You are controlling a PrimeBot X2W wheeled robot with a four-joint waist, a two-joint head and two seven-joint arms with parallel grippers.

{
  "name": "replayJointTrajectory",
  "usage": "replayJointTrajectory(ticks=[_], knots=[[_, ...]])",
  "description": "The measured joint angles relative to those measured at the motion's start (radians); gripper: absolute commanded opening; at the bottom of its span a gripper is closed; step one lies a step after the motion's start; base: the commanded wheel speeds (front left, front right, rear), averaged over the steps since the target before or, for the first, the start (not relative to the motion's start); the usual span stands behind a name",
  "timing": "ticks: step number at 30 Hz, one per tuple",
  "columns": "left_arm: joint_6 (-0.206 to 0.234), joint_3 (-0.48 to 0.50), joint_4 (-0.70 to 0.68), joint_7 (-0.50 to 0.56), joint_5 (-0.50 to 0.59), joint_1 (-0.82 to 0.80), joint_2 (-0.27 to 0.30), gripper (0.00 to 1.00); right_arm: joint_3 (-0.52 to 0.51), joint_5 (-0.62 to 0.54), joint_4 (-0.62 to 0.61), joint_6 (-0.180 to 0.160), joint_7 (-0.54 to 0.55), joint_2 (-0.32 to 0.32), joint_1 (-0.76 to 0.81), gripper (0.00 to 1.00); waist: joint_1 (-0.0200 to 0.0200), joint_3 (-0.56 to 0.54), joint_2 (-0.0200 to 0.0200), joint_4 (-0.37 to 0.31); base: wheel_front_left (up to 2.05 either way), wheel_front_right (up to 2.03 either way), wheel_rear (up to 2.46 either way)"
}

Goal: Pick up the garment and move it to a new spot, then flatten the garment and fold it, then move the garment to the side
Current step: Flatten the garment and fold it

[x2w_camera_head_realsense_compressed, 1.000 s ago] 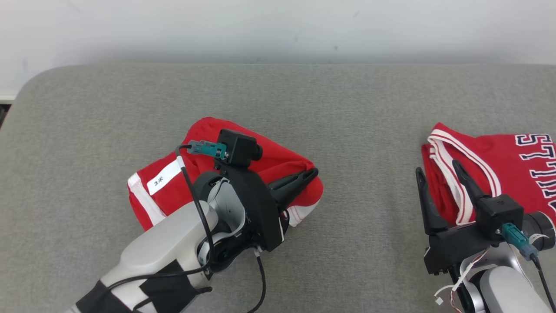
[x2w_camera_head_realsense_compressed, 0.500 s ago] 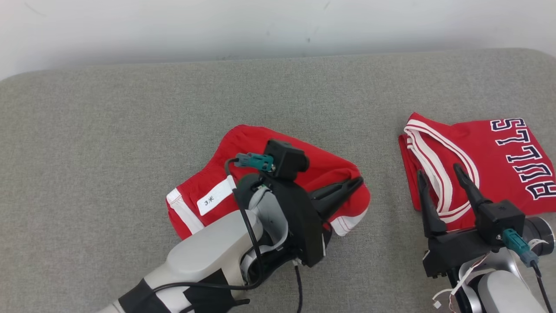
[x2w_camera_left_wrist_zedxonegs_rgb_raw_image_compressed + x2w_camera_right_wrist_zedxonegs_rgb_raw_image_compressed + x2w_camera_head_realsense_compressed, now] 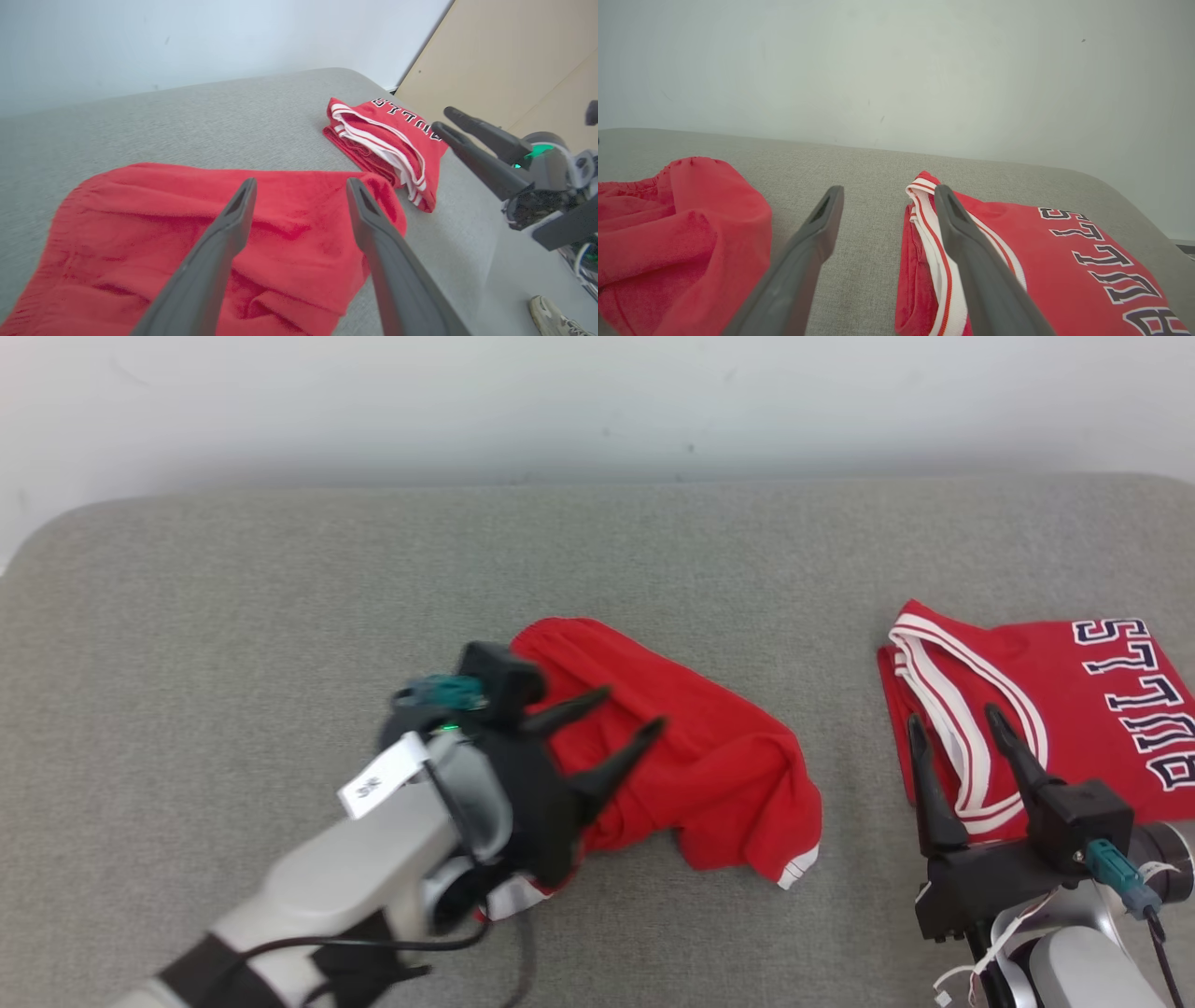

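Left gripper [image 3: 635, 707] just popped wide open, so we've dropped the shorts [image 3: 719, 775] in a heap on the table [image 3: 280, 616], near the jersey [image 3: 1074, 691]. We reckon the move's done and flattening's next.

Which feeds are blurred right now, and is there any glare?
Head view: the left gripper and its forearm are motion-smeared, while the folded jersey and right gripper are sharp. Left wrist view: the red shorts look soft and streaked. Right wrist view: crisp, with the jersey lettering readable. The light is even and soft in all three, with no glare.
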Motion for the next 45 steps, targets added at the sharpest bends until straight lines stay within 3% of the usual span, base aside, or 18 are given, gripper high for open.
replayJointTrajectory(ticks=[4,8,17,31,32,34,35,43,45], knots=[[0.000,-0.050,0.063,0.000,0.066,0.002,0.114,1.00,0.000,0.010,0.009,0.000,-0.013,0.006,0.024,1.00,0.0000,-0.021,0.0000,0.024,0.00,0.00,0.00],[0.000,-0.074,0.091,0.021,0.130,0.001,0.175,1.00,-0.001,0.021,0.013,0.000,-0.014,0.006,0.044,1.00,0.0000,-0.030,0.0000,0.045,0.00,0.00,0.00],[0.000,-0.075,0.136,0.025,0.181,0.002,0.210,1.00,0.026,0.021,0.024,0.015,-0.021,0.012,0.027,1.00,0.0000,-0.033,0.0000,0.055,0.00,0.00,0.00],[0.000,-0.075,0.191,0.031,0.112,0.042,0.216,1.00,0.022,0.020,0.027,0.018,-0.021,0.009,0.009,1.00,0.0000,-0.019,0.0000,-0.003,0.00,0.00,0.00],[0.000,-0.075,0.191,0.031,0.112,0.042,0.212,0.89,0.020,0.020,0.027,0.018,-0.021,0.006,0.009,1.00,0.0000,-0.018,0.0000,-0.004,0.00,0.00,0.00],[0.000,-0.075,0.195,0.035,0.112,0.039,0.206,0.16,0.018,0.020,0.027,0.018,-0.021,0.004,0.009,1.00,0.0000,-0.016,0.0000,-0.005,0.00,0.00,0.00],[0.000,-0.075,0.202,0.038,0.112,0.036,0.203,0.00,0.016,0.020,0.028,0.018,-0.022,0.004,0.009,1.00,0.0000,-0.016,0.0000,-0.005,0.00,0.00,0.00],[0.000,-0.076,0.221,0.023,0.108,-0.003,0.198,0.00,0.017,0.020,0.032,0.018,-0.030,0.005,0.010,1.00,0.0000,-0.026,0.0000,0.020,0.00,0.00,0.00],[0.000,-0.076,0.231,0.007,0.089,-0.021,0.209,0.00,0.030,0.026,0.030,0.039,-0.031,0.012,0.007,1.00,0.0000,-0.029,0.0000,0.029,0.00,0.00,0.00]])
